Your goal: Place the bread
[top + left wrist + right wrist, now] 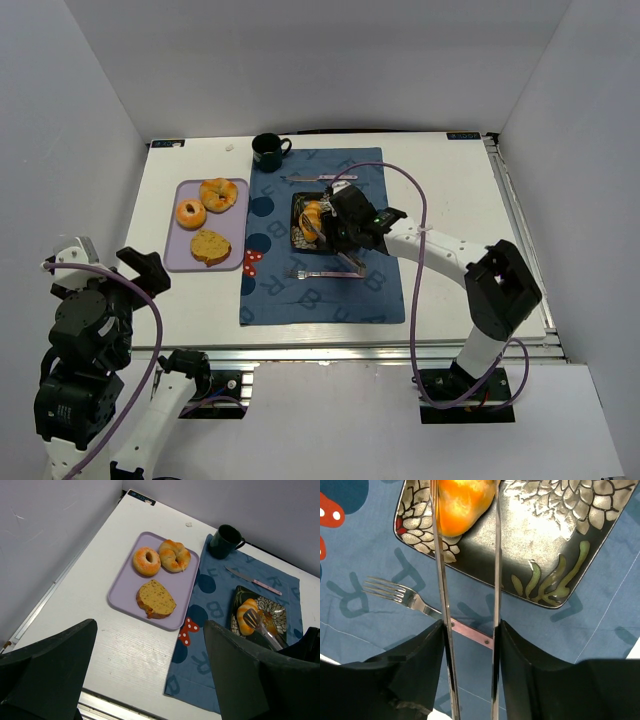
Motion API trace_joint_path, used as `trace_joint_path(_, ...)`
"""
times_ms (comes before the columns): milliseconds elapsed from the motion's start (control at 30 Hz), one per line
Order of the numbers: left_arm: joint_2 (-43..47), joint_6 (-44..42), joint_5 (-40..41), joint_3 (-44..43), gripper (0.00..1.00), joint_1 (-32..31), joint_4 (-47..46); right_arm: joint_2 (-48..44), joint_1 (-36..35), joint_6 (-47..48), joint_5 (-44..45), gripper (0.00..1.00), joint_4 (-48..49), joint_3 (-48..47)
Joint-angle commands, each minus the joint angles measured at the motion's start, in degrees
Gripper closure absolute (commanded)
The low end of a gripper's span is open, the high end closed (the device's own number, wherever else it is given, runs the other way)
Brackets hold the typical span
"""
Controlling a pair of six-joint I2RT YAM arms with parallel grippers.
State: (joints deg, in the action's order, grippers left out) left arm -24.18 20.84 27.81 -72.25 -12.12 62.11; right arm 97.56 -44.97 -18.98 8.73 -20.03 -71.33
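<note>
right wrist: right gripper (470, 626) clamps tongs (440, 580) pinching bread (462, 502) on plate (555, 545); left gripper (150, 630) open.

- The right arm (440, 245) is built of white tubular links joined by boxy black joint housings (503, 285).
- A thin lavender cable (424, 212) runs in a wide loop from its black base plate (455, 385) at the near right.
- The left arm (85, 340), near left, has the same bulky black housings, white lower links (140, 440) and its own lavender cable (158, 335).
- The left gripper's fingers (55, 670) are broad matte black wedges.
- The right gripper's fingers (415, 665) are black with a faint sheen and have curved inner edges.
</note>
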Motion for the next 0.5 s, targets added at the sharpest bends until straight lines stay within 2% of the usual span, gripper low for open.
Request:
trace_joint_path(0,-0.51,-0.28,-0.21,0.09,0.02,-0.19,-0.32,-2.90,0.23,-0.09,1.90,0.48,1.75,0.14)
trace_joint_path(133,-0.34,-0.01,-0.48,0.35,0.02,-0.19,-0.58,-4.74,0.23,0.00,2.87,0.38,0.52,-0.12)
trace_joint_path(467,-0.34,0.34,-0.39,0.35,0.02,-0.19,-0.93,-9.05,-2.40,2.19,4.63,0.35,-3.79,-5.57)
